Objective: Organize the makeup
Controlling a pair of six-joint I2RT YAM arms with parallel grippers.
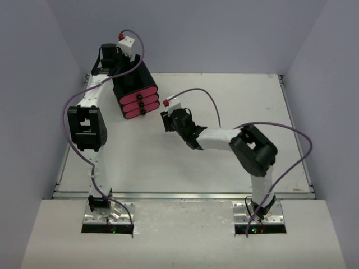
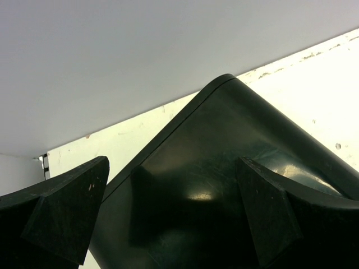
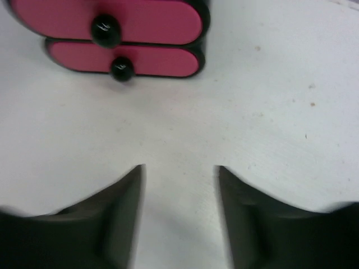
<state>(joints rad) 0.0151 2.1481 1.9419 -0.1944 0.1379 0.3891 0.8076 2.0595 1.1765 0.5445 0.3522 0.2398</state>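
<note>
A robotics lab test cell — a white table (image 1: 224,162) under the right gripper (image 1: 166,121), plain grey walls (image 1: 224,33) closing in ahead and on both sides, arm bases (image 1: 261,217) bolted to metal plates behind, purple cables (image 1: 205,94) looping.

The white worktop (image 1: 224,157) carries one black chest (image 1: 136,84) in the upper left of the top view, its three pink drawer fronts (image 1: 138,105) closed.
</note>
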